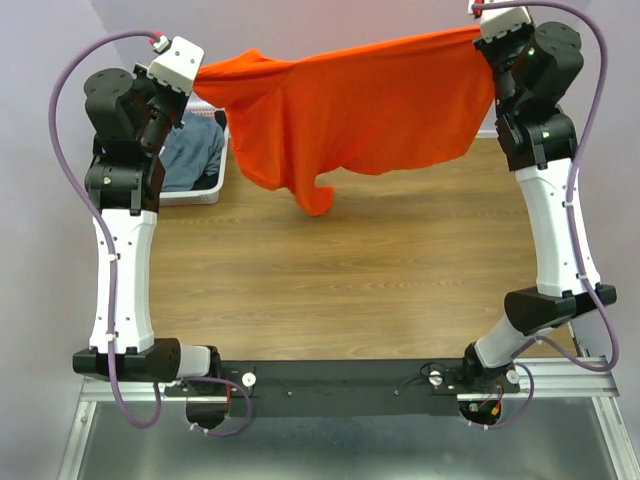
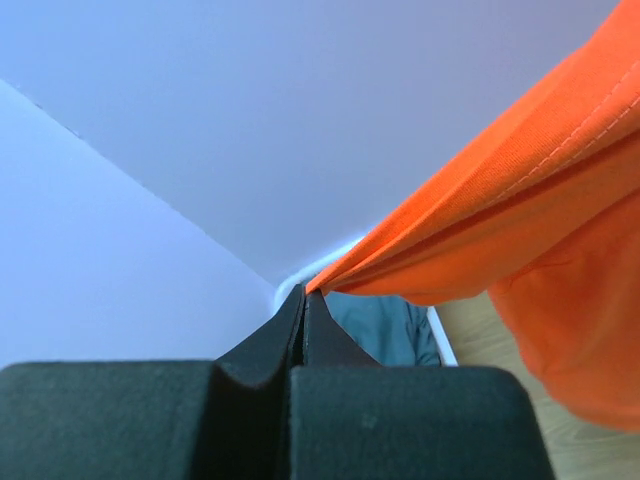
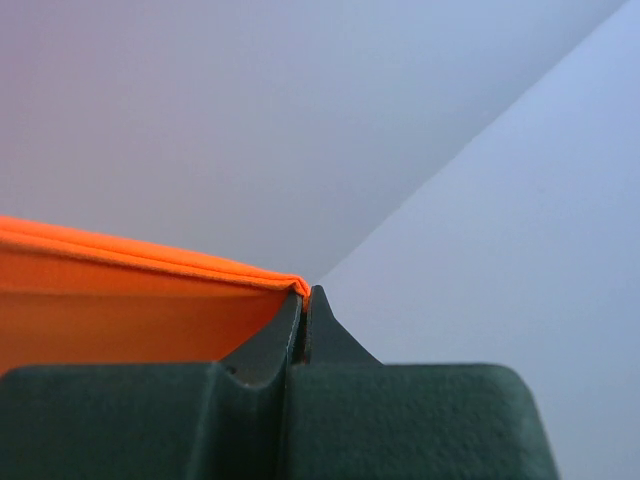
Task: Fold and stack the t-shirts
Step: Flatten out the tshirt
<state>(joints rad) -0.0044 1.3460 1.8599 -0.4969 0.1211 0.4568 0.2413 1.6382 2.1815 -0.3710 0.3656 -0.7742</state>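
Shirts two: orange shirt (image 1: 350,110) in left gripper (image 2: 304,294), right gripper (image 3: 306,291); grey-blue shirt (image 1: 195,155).

The basket (image 1: 207,196) sits far left on the table (image 1: 350,280), the second t-shirt (image 1: 195,152) inside it. The hanging t-shirt (image 1: 360,110) spans above the table from the left end effector (image 2: 304,293), over the basket, rightward to the right end effector (image 3: 306,292).

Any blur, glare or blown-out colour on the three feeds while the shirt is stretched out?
Top external: even light, sharp, no glare; the orange t-shirt is strongly saturated but its folds still read. Left wrist: the left gripper is dark and soft up close, the shirt's stitching crisp. Right wrist: the right gripper is equally dark, the hem in focus.
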